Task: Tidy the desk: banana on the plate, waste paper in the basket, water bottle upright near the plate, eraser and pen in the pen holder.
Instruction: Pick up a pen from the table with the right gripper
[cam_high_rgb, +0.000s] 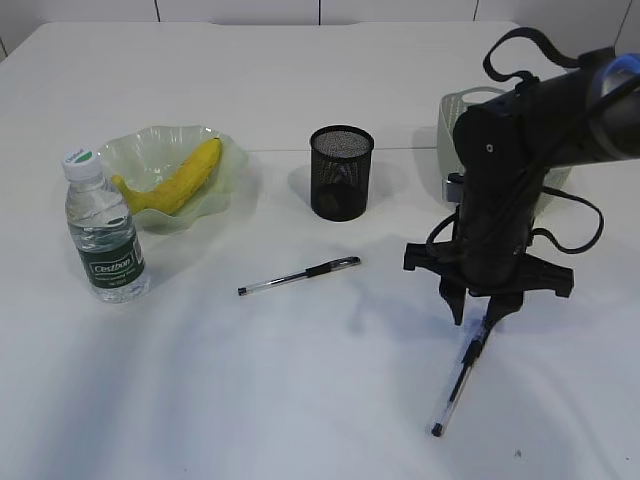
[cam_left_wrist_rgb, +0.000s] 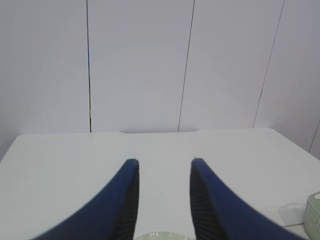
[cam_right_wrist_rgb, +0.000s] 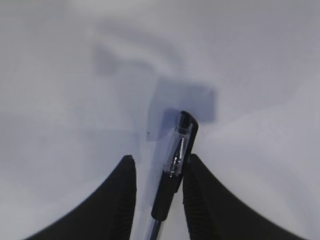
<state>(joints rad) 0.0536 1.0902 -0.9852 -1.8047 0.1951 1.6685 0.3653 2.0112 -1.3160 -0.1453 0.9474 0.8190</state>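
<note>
Hovering right gripper (cam_right_wrist_rgb: 159, 172) spread over the ballpoint pen (cam_right_wrist_rgb: 175, 165), barrel lying between the fingers, nearer one pad, long axis running along the gap, second pen (cam_high_rgb: 300, 276) waiting off leftward.

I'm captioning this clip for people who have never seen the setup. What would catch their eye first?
The big black right arm on the right side dominates, its right gripper lowered with its fingers straddling a clear black-capped pen lying on the white table. Next comes the yellow banana in the pale green wavy plate at the left, with the upright clear water bottle just in front. A black mesh pen holder stands mid-table, a second pen lying before it.
</note>
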